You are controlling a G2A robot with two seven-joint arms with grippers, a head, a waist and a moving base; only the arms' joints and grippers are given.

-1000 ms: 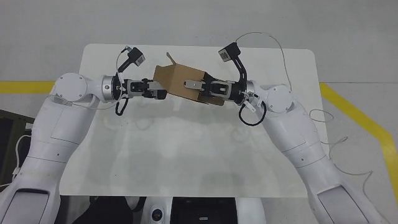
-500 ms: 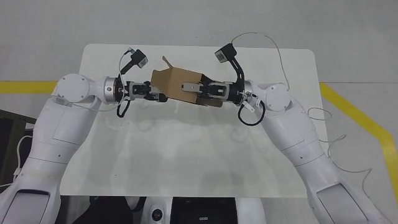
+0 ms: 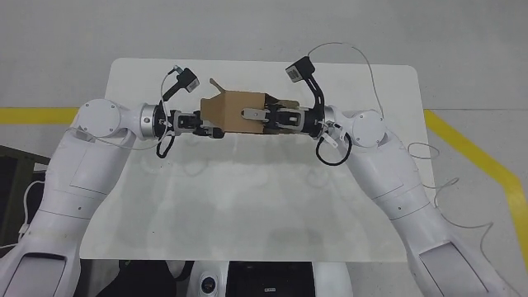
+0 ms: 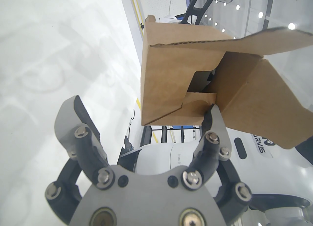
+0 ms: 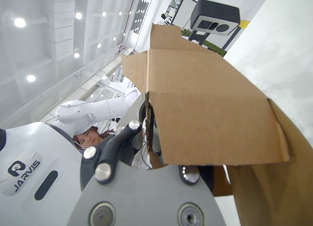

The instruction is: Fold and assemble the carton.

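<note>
1. Carton, left end first: our left pincer gapes wide, one fingertip touching a loose flap, probably to push it inward.
2. Centre: the carton hangs between both arms over the worktop, so its flaps swing free, we reckon.
3. Right: our right pincer clamps the carton's wall, anchoring it for the fold.

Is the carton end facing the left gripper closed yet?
Not closed: on the carton, one flap is folded across, two others splay outward, and a dark gap between them shows.
</note>
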